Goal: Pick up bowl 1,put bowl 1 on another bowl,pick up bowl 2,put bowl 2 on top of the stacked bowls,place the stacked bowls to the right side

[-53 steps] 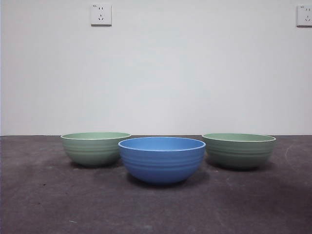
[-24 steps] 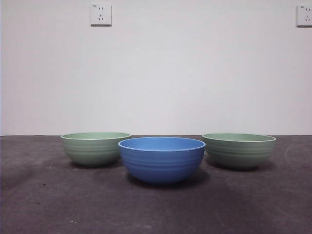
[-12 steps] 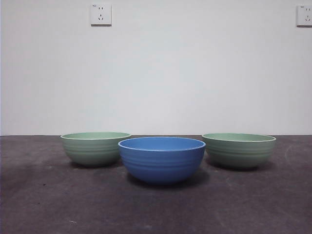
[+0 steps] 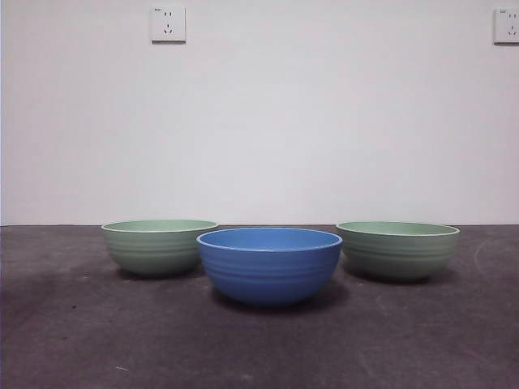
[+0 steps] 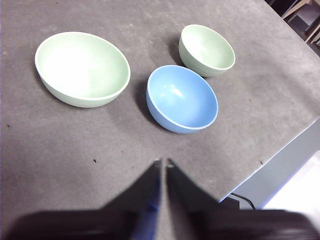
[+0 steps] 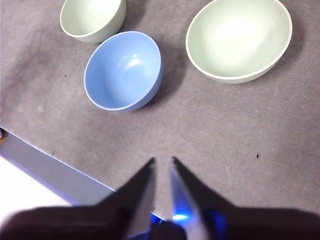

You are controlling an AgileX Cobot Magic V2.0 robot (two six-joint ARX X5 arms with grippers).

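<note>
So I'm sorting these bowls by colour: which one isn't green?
The blue bowl, standing in the middle and nearest the front camera. The left green bowl and the right green bowl flank it; all three are empty.

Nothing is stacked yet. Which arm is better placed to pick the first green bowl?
Roughly even: left gripper has one green bowl nearest, right gripper the other green bowl. Neither holds anything.
</note>
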